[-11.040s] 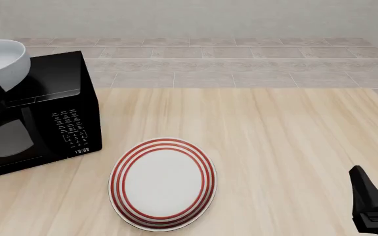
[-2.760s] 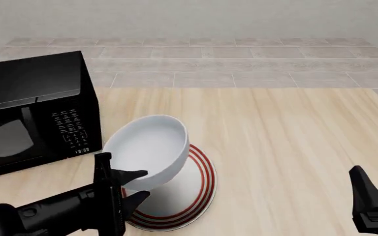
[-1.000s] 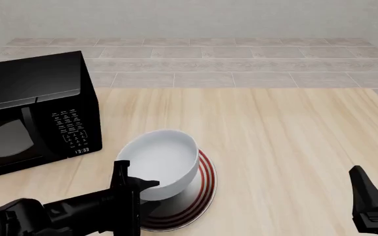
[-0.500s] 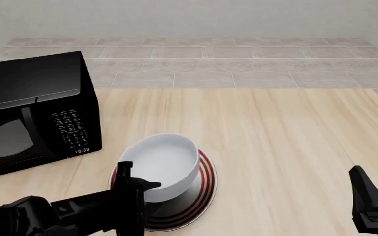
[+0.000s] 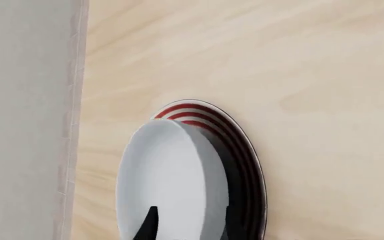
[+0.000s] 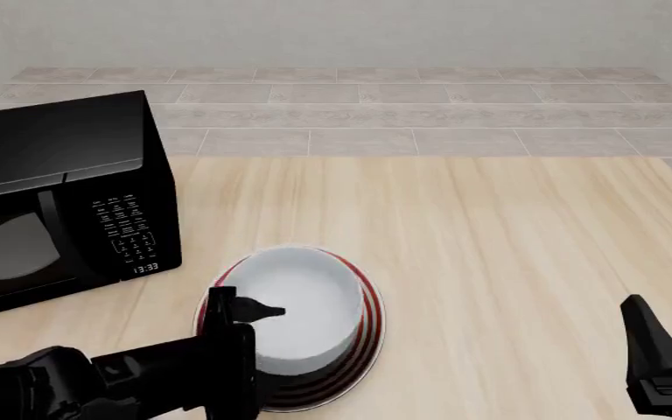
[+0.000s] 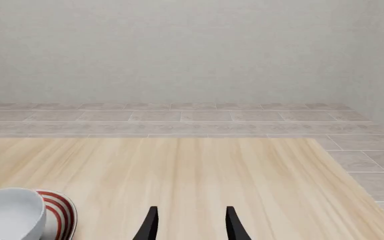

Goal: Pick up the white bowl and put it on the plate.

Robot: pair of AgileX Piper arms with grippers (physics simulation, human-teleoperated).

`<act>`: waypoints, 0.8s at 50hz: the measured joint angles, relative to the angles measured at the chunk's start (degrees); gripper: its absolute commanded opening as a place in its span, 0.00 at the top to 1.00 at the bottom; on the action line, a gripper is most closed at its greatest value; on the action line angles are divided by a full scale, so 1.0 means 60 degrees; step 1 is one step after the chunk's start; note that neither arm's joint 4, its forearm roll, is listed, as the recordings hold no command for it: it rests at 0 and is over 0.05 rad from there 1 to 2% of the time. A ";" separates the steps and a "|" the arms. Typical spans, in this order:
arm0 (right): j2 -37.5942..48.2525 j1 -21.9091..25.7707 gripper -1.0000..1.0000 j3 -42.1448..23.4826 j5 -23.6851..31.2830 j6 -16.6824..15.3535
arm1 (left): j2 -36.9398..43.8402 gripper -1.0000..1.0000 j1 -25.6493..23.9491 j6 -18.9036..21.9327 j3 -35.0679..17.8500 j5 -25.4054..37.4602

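The white bowl (image 6: 301, 306) is seen seated upright on the plate (image 6: 367, 325), with the red rings exposed on the side of the plate away from the microwave (image 6: 62, 197) and at its near edge. In the left wrist view the white bowl (image 5: 168, 180) covers most of the plate (image 5: 242, 160), and no gap between the two is visible; contact is judged probable but cannot be confirmed. In the right wrist view, part of the bowl (image 7: 8, 215) and of the plate rings (image 7: 62, 212) is shown at the frame edge.

The left hand (image 6: 248, 325) is positioned at the near rim of the bowl, on the side toward the microwave. One finger is seen inside the bowl and one outside its wall, so the rim lies between the fingers. Whether the rim is pinched or freed cannot be told from these views.

The right hand (image 7: 188, 225) is held with its fingers spread and nothing between them, well apart from the plate, over the bare bench (image 6: 523, 254).

Progress: the transport and placement are judged essentially complete. What remains, as a judgement, is the confirmed release of the rim and the retreat of the left hand without tipping the bowl.
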 measured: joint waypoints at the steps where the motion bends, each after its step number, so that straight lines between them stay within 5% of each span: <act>1: 0.0000 0.0000 0.00 0.0000 0.0000 0.0000 | -0.0002 0.00 0.0003 0.0010 -0.0001 -0.0004; 23: 0.0000 0.0000 0.00 0.0000 0.0000 0.0000 | -0.0308 0.00 0.0174 0.0189 0.0082 0.0206; 40: 0.0001 0.0000 0.00 0.0000 0.0000 0.0000 | -0.1802 0.00 0.0389 0.0296 0.0308 0.1374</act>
